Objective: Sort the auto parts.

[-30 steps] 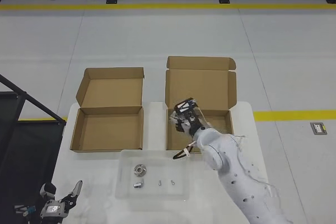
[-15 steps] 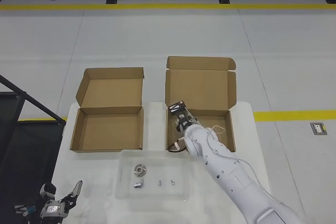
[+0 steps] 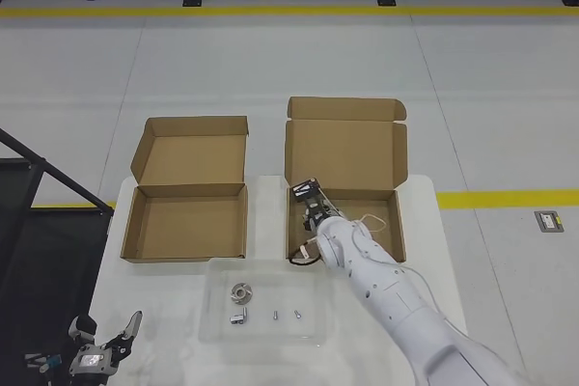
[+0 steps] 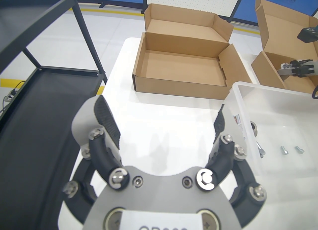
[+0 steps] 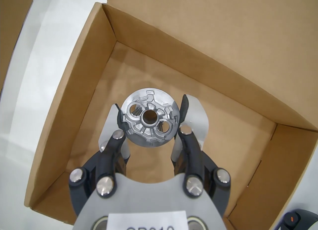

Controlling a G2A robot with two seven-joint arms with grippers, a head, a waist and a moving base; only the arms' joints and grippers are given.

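Note:
My right gripper (image 5: 151, 111) is shut on a round grey metal hub (image 5: 150, 120) with several holes, gripped by its rim. It hangs well above the floor of the right cardboard box (image 5: 82, 92), near a corner. From above, that gripper (image 3: 314, 214) sits over the box's (image 3: 376, 227) left half. A clear plastic tray (image 3: 309, 289) in front of the boxes holds another hub (image 3: 240, 290), a small fitting (image 3: 237, 317) and two bolts (image 3: 276, 313). My left gripper (image 4: 161, 111) stands open over the table's front left corner, beside the tray (image 4: 248, 87).
The left cardboard box (image 3: 188, 222) lies open with a bare floor (image 4: 183, 67). A black metal shelf rack (image 3: 39, 251) stands close against the table's left side, right next to my left gripper (image 3: 104, 326). Both box lids stand up at the back.
My right arm swung its wrist slightly left and lowered the hub towards the right box. The left arm has stayed put.

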